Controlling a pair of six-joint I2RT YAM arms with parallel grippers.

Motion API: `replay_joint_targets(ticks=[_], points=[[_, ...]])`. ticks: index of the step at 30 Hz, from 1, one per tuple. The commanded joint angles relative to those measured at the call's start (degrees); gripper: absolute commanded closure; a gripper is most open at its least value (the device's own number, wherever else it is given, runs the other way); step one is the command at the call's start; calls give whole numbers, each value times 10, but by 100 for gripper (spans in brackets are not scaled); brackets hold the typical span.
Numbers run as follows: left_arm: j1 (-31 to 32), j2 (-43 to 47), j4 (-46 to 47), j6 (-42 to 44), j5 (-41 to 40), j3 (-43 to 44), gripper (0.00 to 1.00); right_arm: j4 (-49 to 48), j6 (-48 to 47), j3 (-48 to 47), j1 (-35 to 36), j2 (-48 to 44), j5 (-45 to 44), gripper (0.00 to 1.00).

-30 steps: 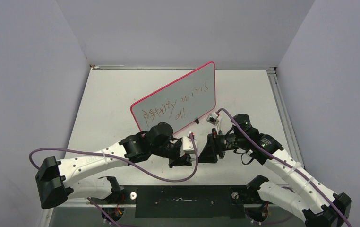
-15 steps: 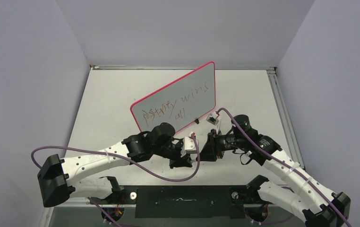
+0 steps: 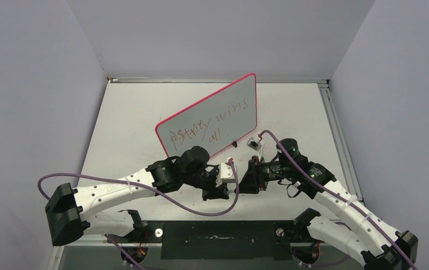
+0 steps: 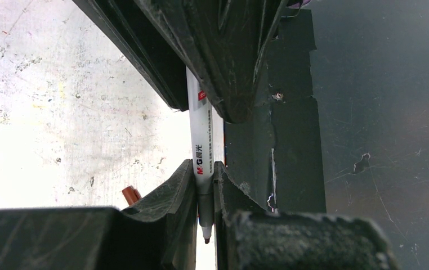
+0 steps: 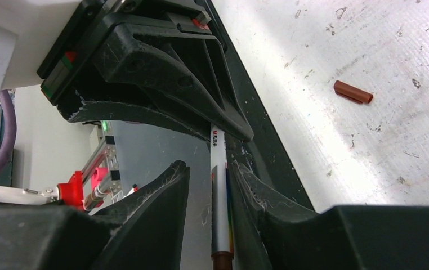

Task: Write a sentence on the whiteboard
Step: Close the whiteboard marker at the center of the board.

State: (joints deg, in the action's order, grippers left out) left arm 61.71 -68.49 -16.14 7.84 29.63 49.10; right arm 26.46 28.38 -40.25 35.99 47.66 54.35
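Note:
The whiteboard [image 3: 223,104] stands tilted mid-table, red-rimmed, with the sentence [image 3: 212,125] in dark-red scrawl on two lines. In front of it the two grippers meet tip to tip. My left gripper [image 3: 222,188] [image 4: 204,166] is shut on a white marker [image 4: 200,135], whose bare tip pokes out behind the fingers. The marker's [image 5: 218,169] back end lies between the jaws of my right gripper [image 3: 245,183] [image 5: 208,165]. It rests against one finger [image 5: 246,185], with a gap to the other, so this gripper is open.
A brown-red marker cap [image 5: 353,91] [image 4: 132,195] lies loose on the scuffed white tabletop [image 3: 128,124] near the grippers. A black strip [image 3: 218,239] runs along the near edge. Purple cables [image 3: 201,211] trail from both wrists. Grey walls close in the sides and back.
My right gripper's jaws have narrowed round the marker's back end, and that arm has barely moved. The left gripper keeps its grip and has barely moved.

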Motion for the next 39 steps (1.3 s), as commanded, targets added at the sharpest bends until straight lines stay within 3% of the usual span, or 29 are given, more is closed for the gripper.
replay_joint_targets(ticks=[1,15,22,23,26,28,31,36,39], points=[[-5,-2,8,-7,-1,25,100,-29,7,2,0,-11,17,68],[-7,-5,8,-14,-3,27,100,-29,7,7,4,-13,13,73],[-7,-6,13,-20,-6,28,100,-21,-5,-4,5,-14,-12,95],[-8,-5,16,-25,-14,27,93,-13,-12,-10,6,-15,-33,95],[-7,5,34,-55,-58,15,49,36,-43,-38,3,-18,-162,95],[-5,21,56,-89,-106,-4,37,57,-60,-50,-1,-18,-226,95],[14,49,83,-143,-226,-47,32,82,-80,-57,-8,-21,-309,95],[23,59,176,-282,-336,-142,30,95,-87,-63,-26,-38,-400,95],[27,34,188,-295,-370,-158,29,93,-78,-63,-37,-59,-443,95]])
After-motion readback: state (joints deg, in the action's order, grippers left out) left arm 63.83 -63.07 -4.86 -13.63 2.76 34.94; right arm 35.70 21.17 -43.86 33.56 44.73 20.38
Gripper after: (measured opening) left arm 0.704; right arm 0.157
